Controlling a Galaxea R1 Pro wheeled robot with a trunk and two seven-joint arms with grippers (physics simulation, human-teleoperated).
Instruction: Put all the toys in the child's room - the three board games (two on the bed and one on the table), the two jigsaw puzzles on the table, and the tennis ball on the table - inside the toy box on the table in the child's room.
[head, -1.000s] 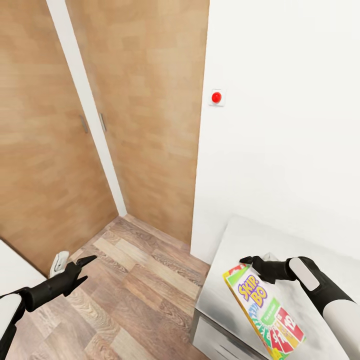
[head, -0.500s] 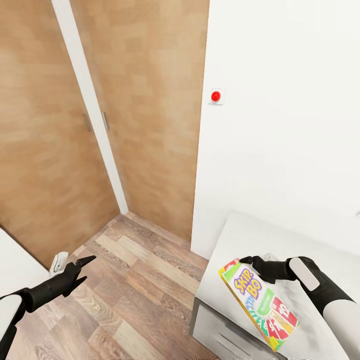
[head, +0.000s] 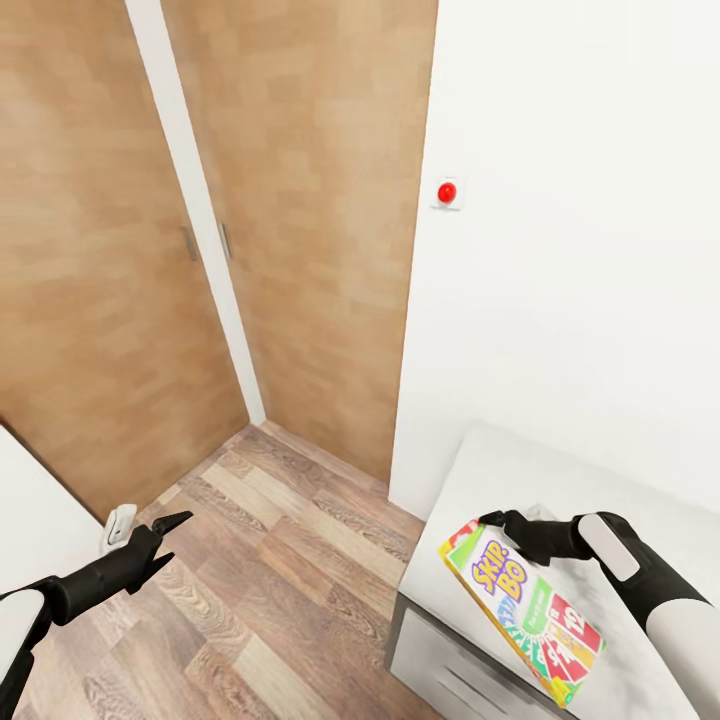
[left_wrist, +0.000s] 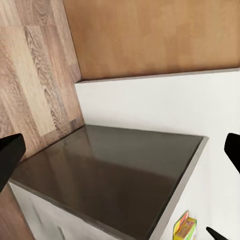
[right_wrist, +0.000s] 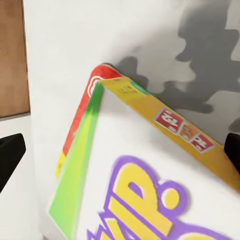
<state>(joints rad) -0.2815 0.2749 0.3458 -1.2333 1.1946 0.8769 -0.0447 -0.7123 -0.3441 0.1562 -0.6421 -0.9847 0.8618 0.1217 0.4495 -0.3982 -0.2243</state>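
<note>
Right gripper (head: 497, 521) is open above the SKIP-BO board game (head: 522, 609), which lies near the table (head: 480, 470) corner beside open floor (head: 270, 580); left gripper (head: 172, 524) is spread, empty

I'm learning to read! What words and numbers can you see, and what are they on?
"SKIP BO": purple-edged yellow letters on the game box under the open right gripper.
"12": on a red card printed on the box's front, and again on its yellow side edge.
A small line on the green band under "SKIP BO": too blurred to read.
The red wall button: no text.
</note>
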